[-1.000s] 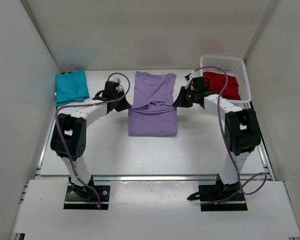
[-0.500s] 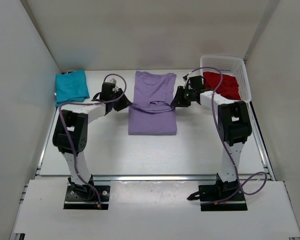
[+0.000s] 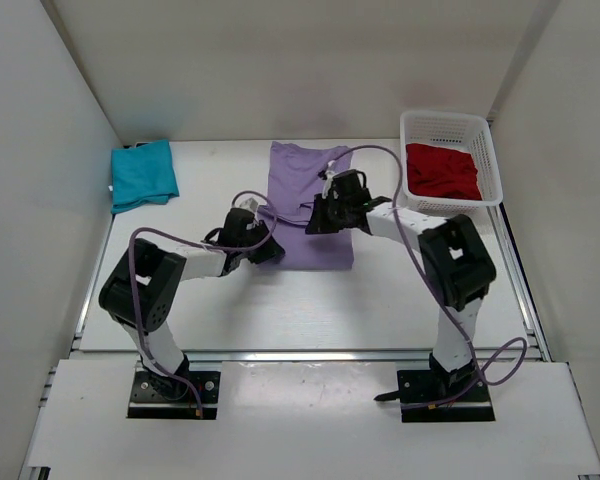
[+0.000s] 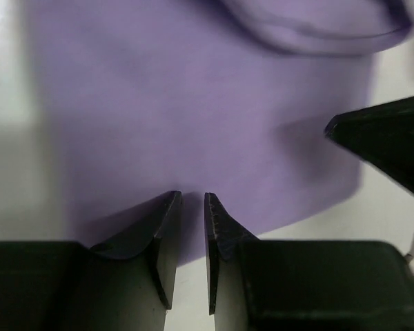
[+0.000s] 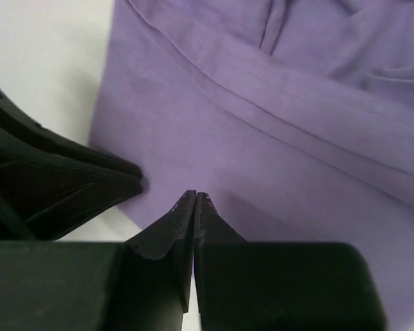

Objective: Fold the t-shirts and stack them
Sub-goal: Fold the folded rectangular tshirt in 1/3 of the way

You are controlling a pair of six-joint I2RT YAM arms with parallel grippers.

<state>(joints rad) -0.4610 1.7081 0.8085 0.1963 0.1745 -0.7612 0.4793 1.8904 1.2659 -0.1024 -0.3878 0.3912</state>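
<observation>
Nearest to me, the left gripper [image 3: 265, 252] sits low at the near left corner of the purple shirt [image 3: 325, 245]. From its wrist view the fingers [image 4: 167, 231] stand a narrow slit apart, tips right at the shirt's near hem, nothing between them that I can make out. So, parted a little and holding nothing, as far as I can see.

A bit farther, the right gripper [image 3: 318, 222] hangs over the middle of the same shirt, close beside the left one. Its wrist view shows the fingertips [image 5: 186, 207] pressed together, clenched on nothing, with the cloth lying flat below.

The purple shirt lies mid-table, half-folded, a loose ridge of fabric across it.

Farther left, the teal shirt [image 3: 143, 175] lies folded at the far left of the table. Far right, the red shirt [image 3: 442, 172] is heaped in the basket [image 3: 492, 160], not yet folded.

The risks here: the two grippers are crowded at one corner, so a careless swing could knock them together. And if the left one nips only the top layer at the hem, the fold could peel apart or drag askew as it lifts.
</observation>
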